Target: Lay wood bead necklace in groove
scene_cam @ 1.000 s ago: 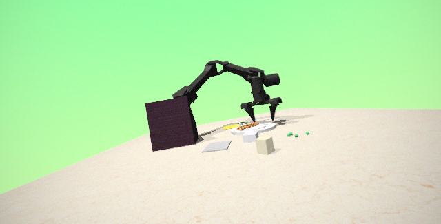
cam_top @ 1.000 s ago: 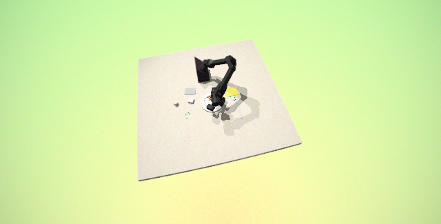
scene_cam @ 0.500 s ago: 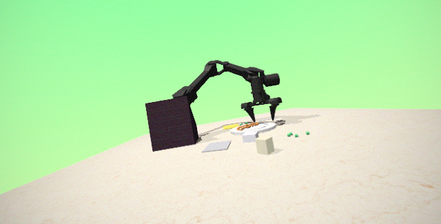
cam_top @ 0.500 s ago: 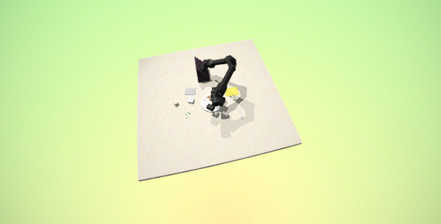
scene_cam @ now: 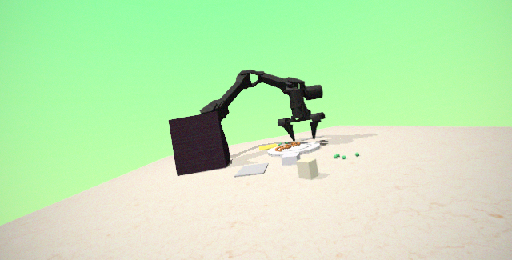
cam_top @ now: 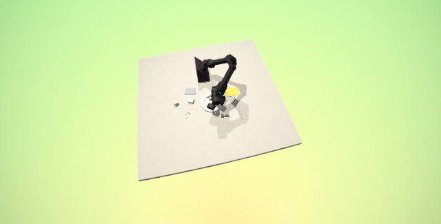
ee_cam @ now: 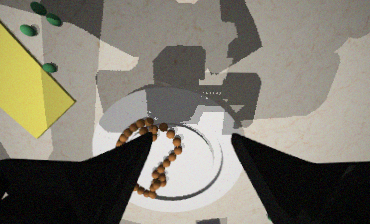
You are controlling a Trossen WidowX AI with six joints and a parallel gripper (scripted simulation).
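The round white bead board (ee_cam: 198, 167) (scene_cam: 306, 146) (cam_top: 206, 103) lies flat on the table. The wood bead necklace (ee_cam: 175, 146) (scene_cam: 288, 146) (cam_top: 209, 97) lies on it as a brown loop over the board's left half. One strand curves down through the middle and part is hidden behind my left finger. My gripper (ee_cam: 192, 136) (scene_cam: 303, 138) (cam_top: 216, 107) is open and empty. It hangs a little above the board with a finger on each side of the strand, not touching the beads.
A yellow flat sheet (ee_cam: 16, 80) (scene_cam: 267, 146) (cam_top: 231, 91) lies beside the board, with green beads (ee_cam: 28, 30) (scene_cam: 344, 156) scattered nearby. A dark box (scene_cam: 198, 144) stands at the arm's base. A grey tile (scene_cam: 252, 170), a white block (scene_cam: 290, 159) and a beige cube (scene_cam: 307, 169) lie in front.
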